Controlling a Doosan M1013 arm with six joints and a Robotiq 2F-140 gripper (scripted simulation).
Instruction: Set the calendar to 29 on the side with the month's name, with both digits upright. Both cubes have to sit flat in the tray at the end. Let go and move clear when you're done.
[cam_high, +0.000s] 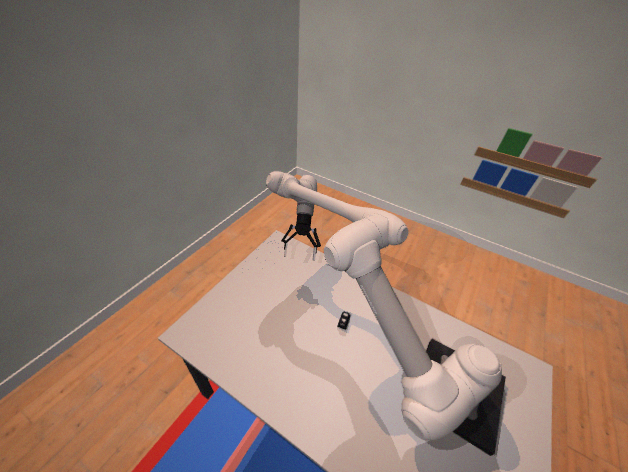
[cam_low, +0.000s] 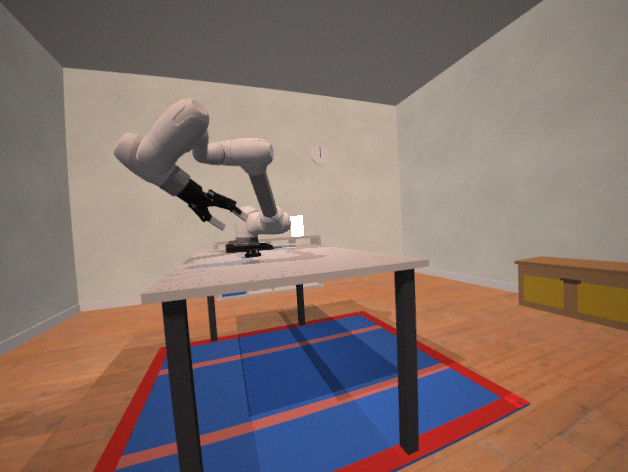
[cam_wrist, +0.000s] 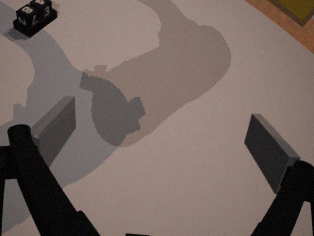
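Note:
The calendar (cam_high: 344, 321) is a small black tray holding two black cubes with white digits, standing on the grey table near the arm's lower link. In the wrist view it (cam_wrist: 35, 14) shows at the upper left, with white characters visible on the cubes. In the exterior view it (cam_low: 251, 250) is a small dark shape on the table. My gripper (cam_high: 300, 247) is open and empty, held high above the far end of the table, well away from the calendar. Its fingers are spread wide over bare table top, and it also shows in the exterior view (cam_low: 219, 213).
The arm's base (cam_high: 456, 393) is mounted on a black plate at the near right of the table. A blue and red rug (cam_low: 304, 385) lies under the table. A wooden cabinet (cam_low: 573, 294) stands by the right wall. Wall shelves (cam_high: 530, 172) hold coloured panels.

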